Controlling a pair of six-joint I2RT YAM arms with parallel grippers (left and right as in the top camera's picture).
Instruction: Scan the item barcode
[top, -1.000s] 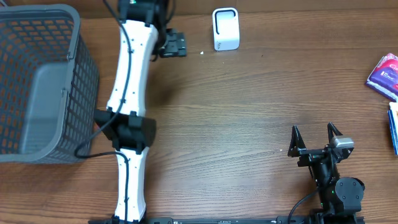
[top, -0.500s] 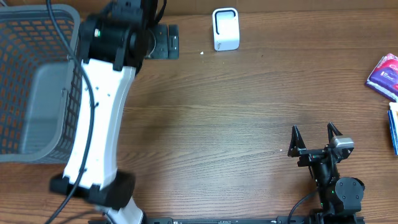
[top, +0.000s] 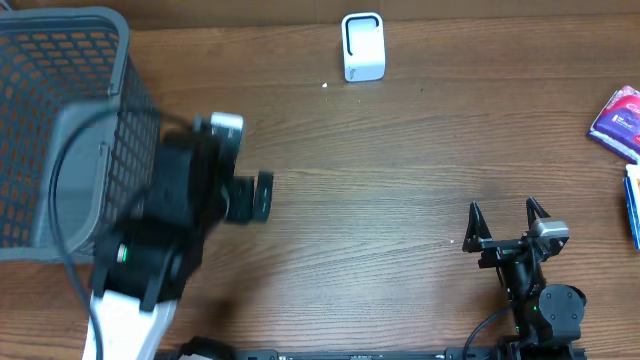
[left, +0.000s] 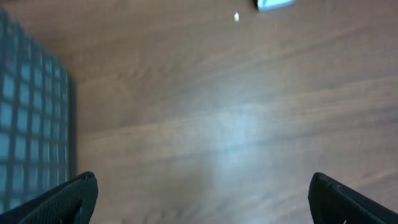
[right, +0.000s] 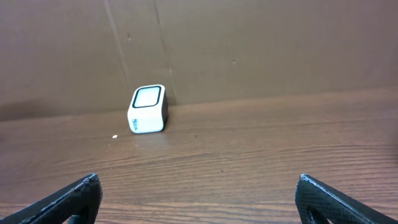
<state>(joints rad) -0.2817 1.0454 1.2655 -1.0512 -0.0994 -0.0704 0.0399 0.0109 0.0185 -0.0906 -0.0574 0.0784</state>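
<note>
Both my grippers were spread wide and held nothing: left gripper (top: 258, 196), blurred, beside the basket (top: 100, 18) at frame left; right gripper (top: 503, 214) lower right. Scanner (top: 362, 47) top centre. Purple packet (top: 618, 120) at right edge.

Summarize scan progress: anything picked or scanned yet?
Done: nothing visible. In hand: nothing. The left gripper and right gripper are both open and empty, neither near the white barcode scanner. Remaining: pick an item, likely the purple packet at the right edge, and show its barcode to the scanner.
</note>
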